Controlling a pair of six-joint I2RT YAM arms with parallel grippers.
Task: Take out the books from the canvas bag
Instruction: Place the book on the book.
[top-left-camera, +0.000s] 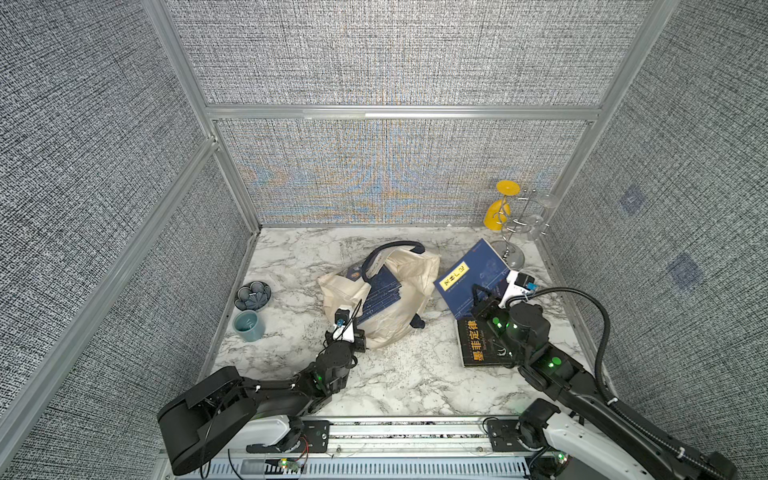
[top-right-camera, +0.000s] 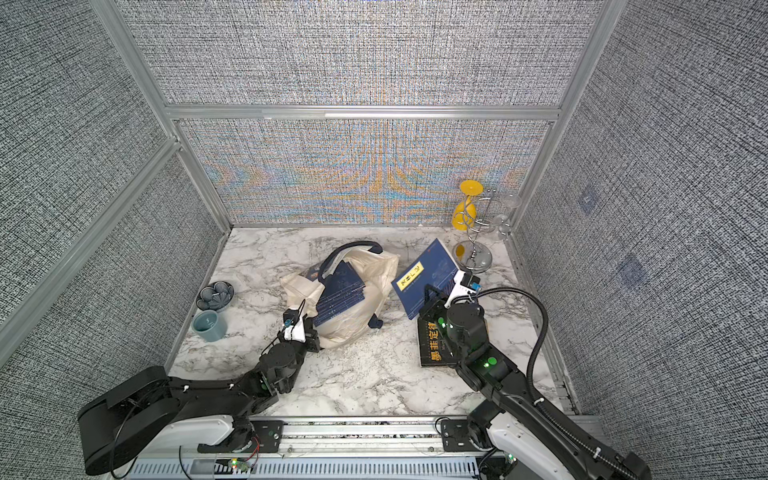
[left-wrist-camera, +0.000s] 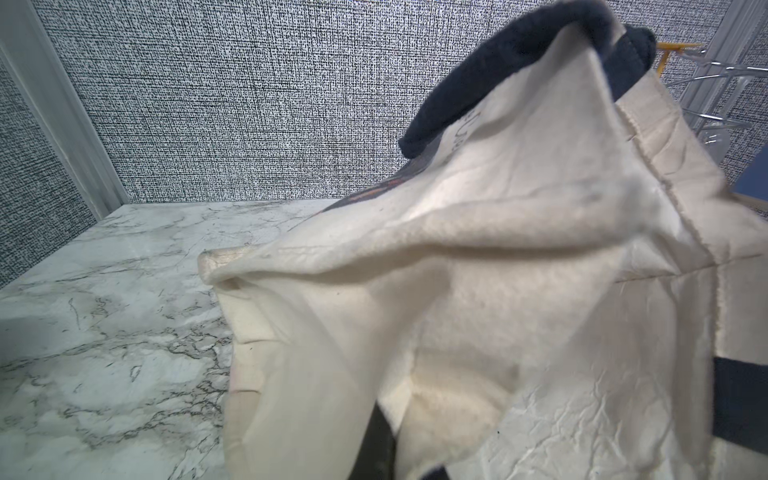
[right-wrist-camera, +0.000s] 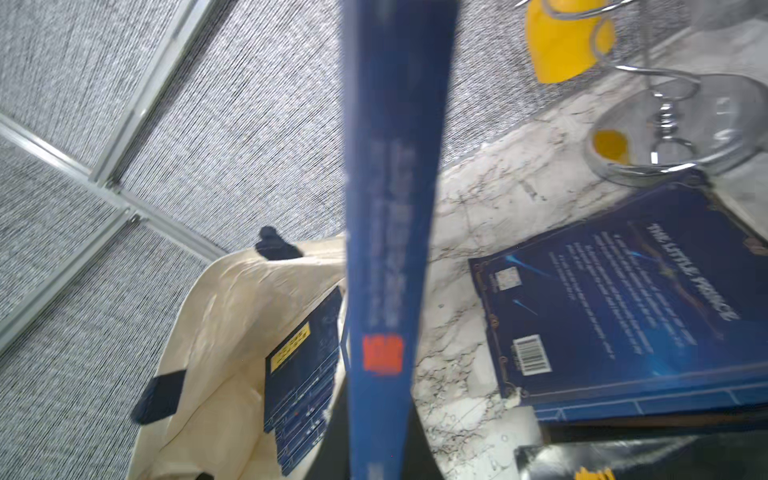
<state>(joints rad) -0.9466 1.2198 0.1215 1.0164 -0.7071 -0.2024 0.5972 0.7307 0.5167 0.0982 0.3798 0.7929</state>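
Observation:
The cream canvas bag (top-left-camera: 409, 278) (top-right-camera: 365, 274) lies slumped mid-table with its mouth facing up and its navy handle arched up. Several navy books (top-left-camera: 380, 297) (top-right-camera: 338, 297) show in its mouth, also seen in the right wrist view (right-wrist-camera: 299, 374). My left gripper (top-left-camera: 360, 336) (top-right-camera: 313, 336) is shut on the bag's near edge, the cream fabric (left-wrist-camera: 457, 270) filling its view. To the bag's right, my right gripper (top-left-camera: 478, 297) (top-right-camera: 429, 296) is shut on a blue book with a yellow label (top-left-camera: 465, 276) (top-right-camera: 419, 276). That book appears edge-on between the jaws (right-wrist-camera: 386, 249).
A black book with yellow characters (top-left-camera: 478, 345) lies under the right wrist. A blue book titled The Little Prince (right-wrist-camera: 623, 311) rests flat beside the held one. A chrome rack with a yellow cup (top-left-camera: 505, 208) stands far right. A grey-blue cup (top-left-camera: 249, 326) and a flower dish (top-left-camera: 252, 295) sit at the left wall.

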